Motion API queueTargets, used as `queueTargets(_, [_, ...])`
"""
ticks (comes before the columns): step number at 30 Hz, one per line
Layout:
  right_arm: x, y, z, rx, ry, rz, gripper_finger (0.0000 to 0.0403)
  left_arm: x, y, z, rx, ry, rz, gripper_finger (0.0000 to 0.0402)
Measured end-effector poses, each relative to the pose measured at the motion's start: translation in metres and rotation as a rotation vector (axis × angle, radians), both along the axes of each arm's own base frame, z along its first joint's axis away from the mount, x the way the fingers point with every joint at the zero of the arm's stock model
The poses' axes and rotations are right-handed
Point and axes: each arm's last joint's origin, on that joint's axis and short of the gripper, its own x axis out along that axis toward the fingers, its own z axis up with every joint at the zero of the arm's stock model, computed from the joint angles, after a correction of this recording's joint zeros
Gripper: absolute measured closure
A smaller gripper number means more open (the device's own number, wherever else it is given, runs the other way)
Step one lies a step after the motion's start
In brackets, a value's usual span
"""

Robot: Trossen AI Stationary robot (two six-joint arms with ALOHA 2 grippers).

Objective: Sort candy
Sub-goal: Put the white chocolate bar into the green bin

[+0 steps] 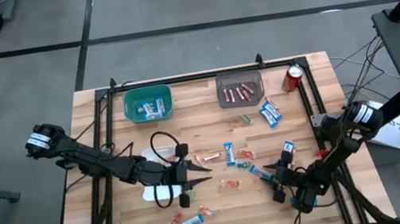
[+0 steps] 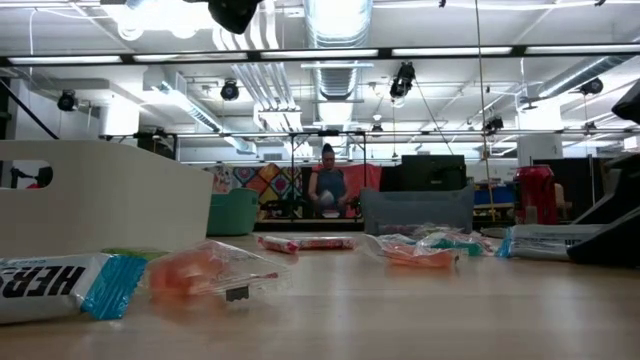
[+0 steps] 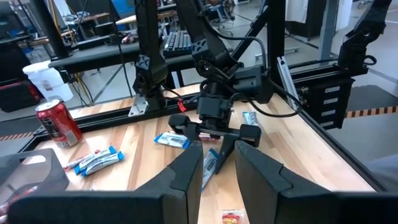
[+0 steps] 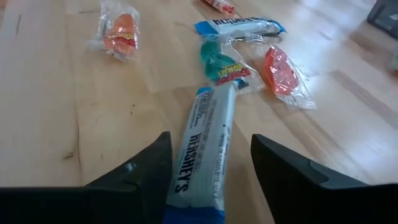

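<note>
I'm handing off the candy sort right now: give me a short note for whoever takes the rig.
Right gripper: open, straddling a blue-and-white bar, not gripping.
Left gripper: hovering mid-table beside a white tray, nothing visibly held.
Done: some blue bars in the teal bin, red sticks in the grey bin.
Left: loose candy across mid-table and near the front edge.

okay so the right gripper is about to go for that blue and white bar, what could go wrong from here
The open right gripper straddles the blue-and-white wrapped Hershey's bar. The bar runs lengthwise between the fingers, so its slick wrapper might slip out on closing. A green wrapped sweet touches its far end and could be dragged along. The left gripper hovers nearby over the wooden table, so the arms could crowd.
</note>
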Motion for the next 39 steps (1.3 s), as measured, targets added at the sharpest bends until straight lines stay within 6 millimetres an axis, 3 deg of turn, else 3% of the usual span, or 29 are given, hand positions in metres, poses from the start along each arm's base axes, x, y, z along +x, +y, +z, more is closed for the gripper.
queueTargets(9, [0.002,0.002,-0.002,-0.028,0.010,0.035,0.0297,0.000,0.000,0.000,0.000,0.001,0.000,0.0324])
queueTargets(18, [0.002,0.002,-0.001,-0.033,0.011,0.039,0.0293,0.000,0.000,0.000,0.000,0.002,0.000,0.0324])
queueTargets(27, [0.002,0.002,0.014,-0.018,-0.018,0.050,0.0293,0.000,0.000,0.000,0.000,0.000,0.000,0.0324])
queueTargets(33, [0.004,0.003,0.033,0.022,-0.091,0.035,0.0293,-0.002,0.001,0.005,-0.004,-0.016,0.013,0.0324])
queueTargets(39, [0.017,-0.006,0.065,0.039,-0.141,0.024,0.0293,-0.019,0.009,0.028,-0.012,-0.056,0.057,0.0324])
